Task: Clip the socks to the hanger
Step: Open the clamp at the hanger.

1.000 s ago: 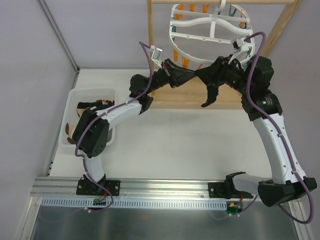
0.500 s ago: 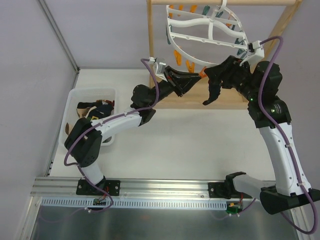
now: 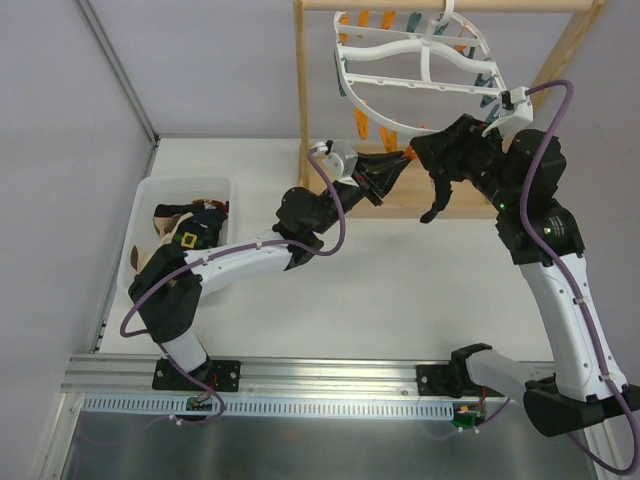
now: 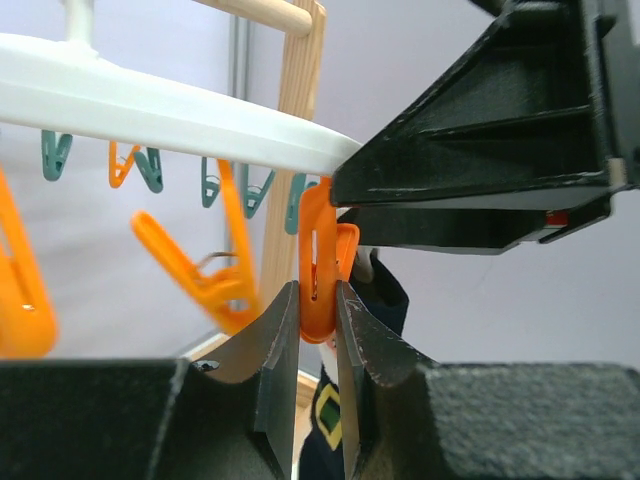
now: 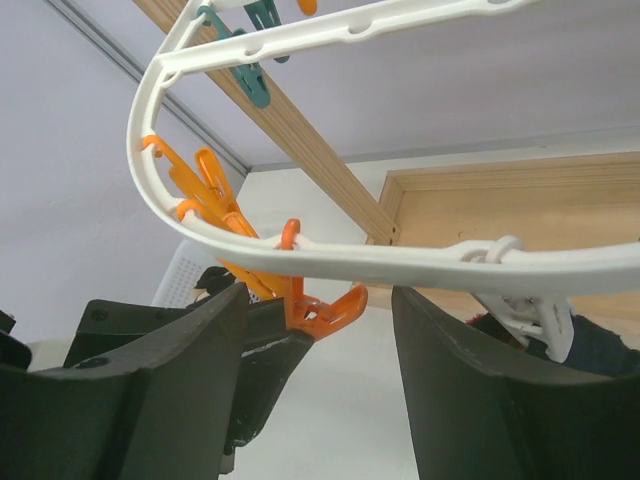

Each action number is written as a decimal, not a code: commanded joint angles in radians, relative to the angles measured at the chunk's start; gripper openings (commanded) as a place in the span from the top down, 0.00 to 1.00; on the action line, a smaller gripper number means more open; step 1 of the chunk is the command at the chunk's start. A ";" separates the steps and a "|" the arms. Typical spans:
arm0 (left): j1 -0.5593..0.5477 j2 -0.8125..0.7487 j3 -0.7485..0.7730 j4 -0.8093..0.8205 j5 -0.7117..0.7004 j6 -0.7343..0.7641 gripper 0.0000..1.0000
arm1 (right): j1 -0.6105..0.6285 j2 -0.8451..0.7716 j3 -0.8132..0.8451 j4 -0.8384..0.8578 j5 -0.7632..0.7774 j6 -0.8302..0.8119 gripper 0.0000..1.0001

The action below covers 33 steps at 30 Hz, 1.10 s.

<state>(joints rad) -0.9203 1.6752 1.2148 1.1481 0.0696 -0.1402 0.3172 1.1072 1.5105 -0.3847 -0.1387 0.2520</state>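
The white hanger (image 3: 420, 85) hangs from the wooden stand, ringed with orange and teal pegs. My left gripper (image 4: 318, 300) is shut on an orange peg (image 4: 318, 265) hanging from the hanger's rim (image 4: 150, 110). In the top view the left gripper (image 3: 395, 165) is at the rim's near edge. My right gripper (image 5: 318, 300) is open and empty, its jaws wide on either side of that peg (image 5: 322, 305) just below the rim (image 5: 400, 262). A dark sock (image 4: 335, 425) with a yellow-green mark hangs right behind the peg. I cannot tell what holds it.
A white bin (image 3: 150, 190) at the left holds more socks (image 3: 190, 235). The wooden stand's post (image 3: 302, 80) and base board (image 3: 380, 200) lie under and behind both grippers. The right gripper (image 3: 425, 150) is close to the left one's tip.
My left arm has moved slightly right and back and still grips the orange peg. The hanger has swung and tilted. My right gripper has shifted slightly right.
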 commanded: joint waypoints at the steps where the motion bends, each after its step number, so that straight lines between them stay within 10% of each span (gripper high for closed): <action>1: -0.029 -0.040 0.014 0.019 -0.034 0.096 0.89 | 0.013 -0.044 -0.003 0.067 0.031 0.015 0.37; 33: -0.095 0.000 0.046 0.035 -0.067 0.131 0.89 | 0.029 -0.026 -0.069 0.165 0.062 0.041 0.51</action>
<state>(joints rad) -0.9760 1.6756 1.2247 1.1435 -0.0387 -0.0322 0.3382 1.0805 1.4334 -0.2852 -0.0891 0.2783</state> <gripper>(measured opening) 0.167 0.497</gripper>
